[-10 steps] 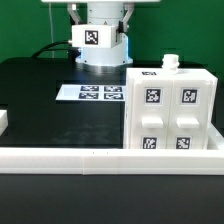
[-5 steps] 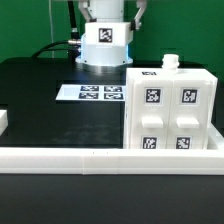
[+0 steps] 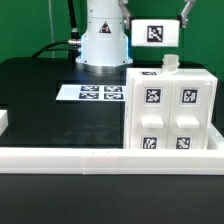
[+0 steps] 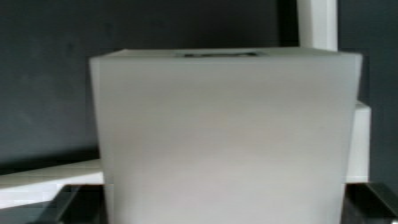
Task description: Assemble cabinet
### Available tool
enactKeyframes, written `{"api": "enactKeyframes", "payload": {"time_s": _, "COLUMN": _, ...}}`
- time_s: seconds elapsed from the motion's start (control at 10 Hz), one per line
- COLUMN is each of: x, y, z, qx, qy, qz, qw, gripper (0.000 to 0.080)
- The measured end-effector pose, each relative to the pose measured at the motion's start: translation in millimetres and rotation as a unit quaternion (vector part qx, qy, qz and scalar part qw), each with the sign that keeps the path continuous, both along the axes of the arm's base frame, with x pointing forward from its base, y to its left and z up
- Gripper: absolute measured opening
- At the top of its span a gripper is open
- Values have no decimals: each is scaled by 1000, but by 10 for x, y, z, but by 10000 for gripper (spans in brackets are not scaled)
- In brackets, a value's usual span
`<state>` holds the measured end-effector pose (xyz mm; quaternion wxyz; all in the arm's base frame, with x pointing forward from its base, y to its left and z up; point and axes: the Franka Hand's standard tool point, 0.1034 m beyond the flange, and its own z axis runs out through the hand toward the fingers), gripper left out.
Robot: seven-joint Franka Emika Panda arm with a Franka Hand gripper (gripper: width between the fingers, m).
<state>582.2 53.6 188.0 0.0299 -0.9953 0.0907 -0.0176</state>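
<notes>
The cabinet [image 3: 170,110] is a large white box with tag markers on its front, standing at the exterior view's right against the front rail. A small white knob [image 3: 170,63] sticks up from its top. My gripper [image 3: 183,13] is at the top right, mostly cut off, above the cabinet. It is shut on a white tagged panel [image 3: 158,32] held in the air just above the cabinet's back. In the wrist view the panel [image 4: 222,130] fills the picture between my dark fingers [image 4: 63,207].
The marker board [image 3: 95,93] lies flat on the black table, to the left of the cabinet. A long white rail [image 3: 80,155] runs along the table's front. The arm's white base [image 3: 105,40] stands at the back.
The tagged panel has moved from in front of the arm's base up and to the exterior view's right, to above the cabinet. The cabinet has not moved.
</notes>
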Motion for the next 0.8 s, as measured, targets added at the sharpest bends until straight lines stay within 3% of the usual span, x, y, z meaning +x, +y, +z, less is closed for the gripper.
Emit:
{"api": "enactKeyframes", "payload": {"time_s": 0.5, "x": -31, "y": 1, "z": -56, "qx": -1, "qy": 5, "qz": 1, "qw": 1000, "gripper": 563}}
{"api": "enactKeyframes", "payload": {"time_s": 0.8, "x": 58, "y": 120, "z": -131, "qx": -1, "qy": 4, "qz": 12, "qw": 1000, "gripper": 563}}
